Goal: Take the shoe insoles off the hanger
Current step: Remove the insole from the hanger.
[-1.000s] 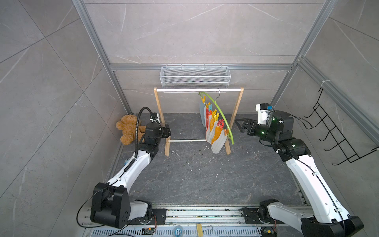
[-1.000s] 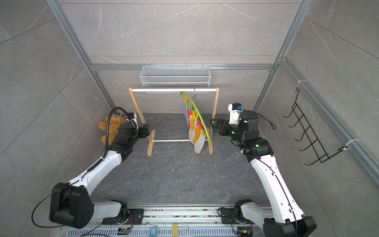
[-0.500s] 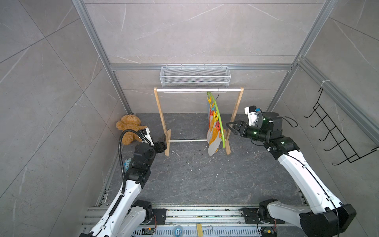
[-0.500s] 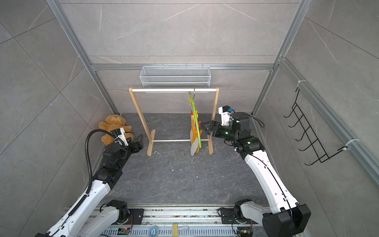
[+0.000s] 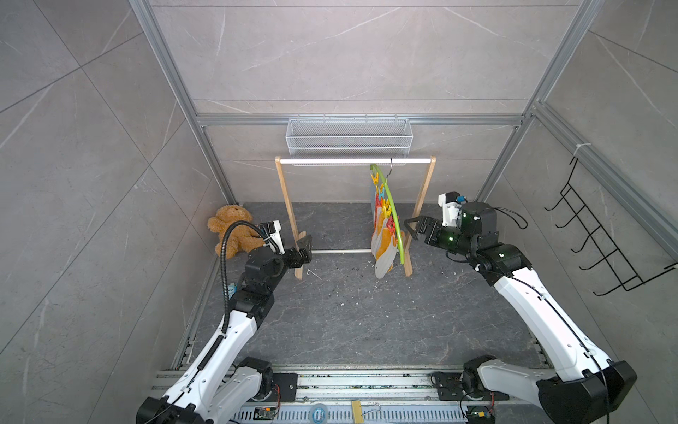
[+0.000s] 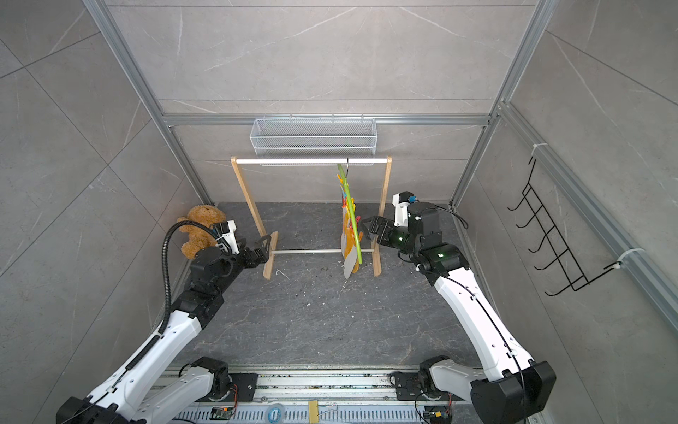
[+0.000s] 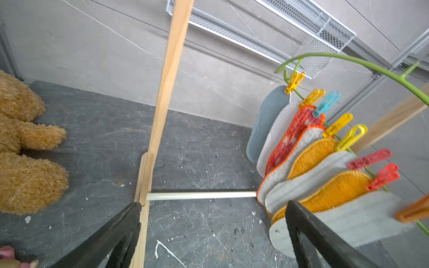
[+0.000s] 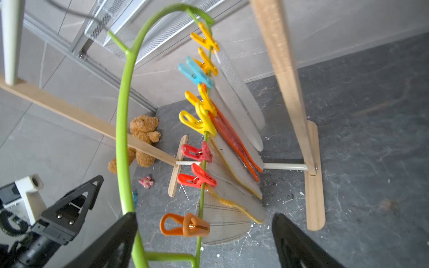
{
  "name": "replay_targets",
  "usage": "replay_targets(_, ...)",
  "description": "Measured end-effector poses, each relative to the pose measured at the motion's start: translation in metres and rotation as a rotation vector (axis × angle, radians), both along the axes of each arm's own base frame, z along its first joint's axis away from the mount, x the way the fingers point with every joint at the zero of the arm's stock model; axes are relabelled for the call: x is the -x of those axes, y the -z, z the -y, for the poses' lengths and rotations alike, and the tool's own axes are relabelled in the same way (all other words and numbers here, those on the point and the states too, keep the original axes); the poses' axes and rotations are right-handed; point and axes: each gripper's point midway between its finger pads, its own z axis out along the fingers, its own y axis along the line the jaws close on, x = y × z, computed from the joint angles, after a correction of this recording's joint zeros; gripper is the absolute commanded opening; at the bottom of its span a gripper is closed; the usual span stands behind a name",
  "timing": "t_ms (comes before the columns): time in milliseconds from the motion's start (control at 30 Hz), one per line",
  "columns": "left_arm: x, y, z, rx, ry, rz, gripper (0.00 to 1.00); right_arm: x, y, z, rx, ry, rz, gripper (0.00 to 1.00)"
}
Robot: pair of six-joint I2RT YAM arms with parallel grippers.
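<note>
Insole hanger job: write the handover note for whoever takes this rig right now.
Left gripper: open, empty, beside a post of the wooden frame, away from the hanger.
Right gripper: open, empty, at the hanger's lower end; the orange clip shows between its jaws in the wrist view.
Things: the hanger is hooked on the frame's rail, and the shoe insoles hang from its clips.
Done: no insole off yet.
Left: free every insole.

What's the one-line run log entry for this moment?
stage: approach | left pincer: open, empty | right pincer: open, empty, close to hanger | shoe insoles: clipped to hanger | hanger: hooked on rail
</note>
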Motion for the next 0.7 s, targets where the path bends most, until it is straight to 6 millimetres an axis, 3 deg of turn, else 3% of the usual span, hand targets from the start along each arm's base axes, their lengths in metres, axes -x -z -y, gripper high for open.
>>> replay_targets(67, -0.007, 0.003, 0.003, 0.0, 0.004, -0.014, 0.77, -0.002, -0.005, 0.008, 0.024, 0.039, 0.008, 1.0)
replay_targets(233, -0.012, 0.017, 0.02, -0.025, 0.054, -0.006, 0.74, -0.003, 0.002, 0.029, 0.098, 0.141, -0.011, 1.0)
replay_targets(333, 0.003, 0.027, 0.053, -0.093, 0.143, 0.038, 0.74, -0.001, 0.011, 0.045, 0.142, 0.214, -0.014, 1.0)
replay_targets(400, 0.017, 0.034, 0.081, -0.136, 0.224, 0.058, 0.74, 0.008, 0.025, 0.059, 0.168, 0.265, -0.02, 1.0)
replay_targets(533, 0.033, 0.048, 0.119, -0.156, 0.315, 0.099, 0.74, 0.023, 0.041, 0.079, 0.196, 0.327, -0.037, 1.0)
replay_targets(700, 0.05, 0.104, 0.166, -0.233, 0.385, 0.063, 0.74, 0.029, 0.056, 0.082, 0.207, 0.328, -0.057, 1.0)
